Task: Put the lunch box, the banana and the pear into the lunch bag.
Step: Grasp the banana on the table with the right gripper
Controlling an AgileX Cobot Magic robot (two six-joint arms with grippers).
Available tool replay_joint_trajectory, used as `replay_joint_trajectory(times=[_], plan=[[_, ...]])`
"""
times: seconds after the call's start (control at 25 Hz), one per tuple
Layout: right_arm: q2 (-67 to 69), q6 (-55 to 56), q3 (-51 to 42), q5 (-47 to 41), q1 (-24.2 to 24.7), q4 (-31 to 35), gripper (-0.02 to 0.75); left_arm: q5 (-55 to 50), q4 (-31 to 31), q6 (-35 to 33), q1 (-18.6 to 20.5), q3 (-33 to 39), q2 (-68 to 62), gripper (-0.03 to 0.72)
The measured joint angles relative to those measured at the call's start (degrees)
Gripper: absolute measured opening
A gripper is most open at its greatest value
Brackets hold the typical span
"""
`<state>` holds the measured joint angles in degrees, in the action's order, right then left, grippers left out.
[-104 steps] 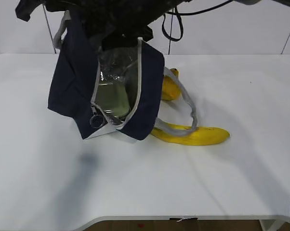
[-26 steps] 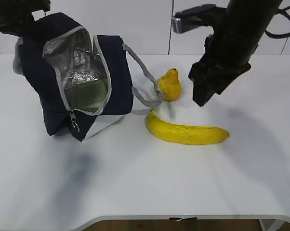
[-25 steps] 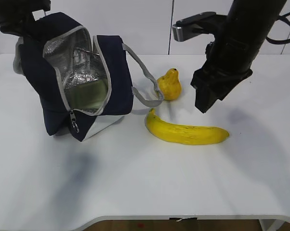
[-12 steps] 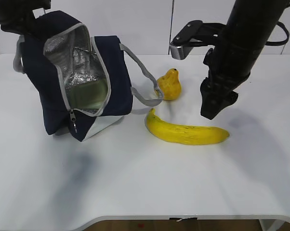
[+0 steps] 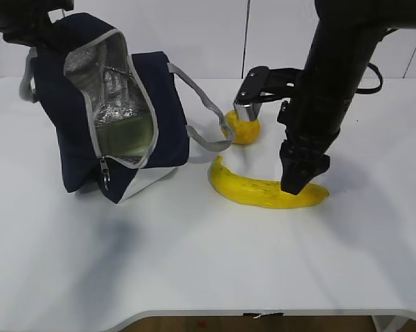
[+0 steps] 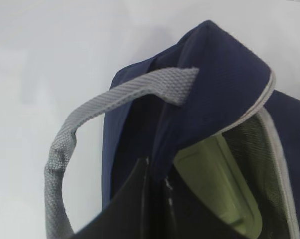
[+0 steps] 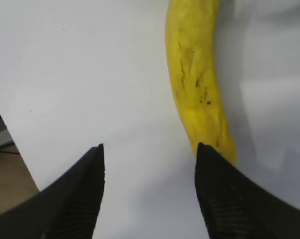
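Observation:
The navy lunch bag (image 5: 70, 131) stands tilted at the left with its zipper open and the silver lining showing. The lunch box (image 5: 127, 135), with its pale green lid, lies inside it and also shows in the left wrist view (image 6: 217, 181). My left gripper (image 5: 39, 31) is shut on the bag's top rim (image 6: 210, 74) and holds it up. The banana (image 5: 260, 191) lies on the table right of the bag. The pear (image 5: 244, 130) sits behind it. My right gripper (image 5: 293, 185) is open, low over the banana's right part; one fingertip (image 7: 210, 164) overlaps the banana's end (image 7: 195, 69).
A grey strap handle (image 5: 208, 121) hangs from the bag toward the pear, and another (image 6: 65, 144) loops beside my left gripper. The white table (image 5: 194, 263) stretches forward to its front edge. A white wall stands behind.
My right arm has come down and well to the right, from near the bag to just over the banana. The bag, still held by my left gripper, has moved left and down.

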<state>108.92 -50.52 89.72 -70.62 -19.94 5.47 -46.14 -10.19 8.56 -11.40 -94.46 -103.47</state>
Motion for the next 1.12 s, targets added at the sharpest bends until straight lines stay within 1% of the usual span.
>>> replay_joint_trajectory(times=[0.16, 0.32, 0.44, 0.72, 1.12], plan=[[1.21, -2.00, 0.00, 2.25, 0.00, 0.44, 0.466, 0.21, 0.00, 0.00, 0.00, 0.00, -0.11, -0.006], [1.87, -3.99, 0.00, 6.20, 0.00, 0.44, 0.521, 0.22, 0.00, 0.00, 0.00, 0.00, -0.20, -0.006], [2.35, -5.29, 0.00, 7.65, 0.00, 0.49, 0.536, 0.22, 0.00, 0.00, 0.00, 0.00, -0.20, -0.006], [4.68, -8.02, 0.00, 9.19, 0.00, 2.41, 0.542, 0.22, 0.00, 0.00, 0.00, 0.00, -0.20, -0.006], [8.52, -9.72, 0.00, 13.03, 0.00, 2.72, 0.544, 0.32, 0.00, 0.00, 0.00, 0.00, -0.20, -0.006]])
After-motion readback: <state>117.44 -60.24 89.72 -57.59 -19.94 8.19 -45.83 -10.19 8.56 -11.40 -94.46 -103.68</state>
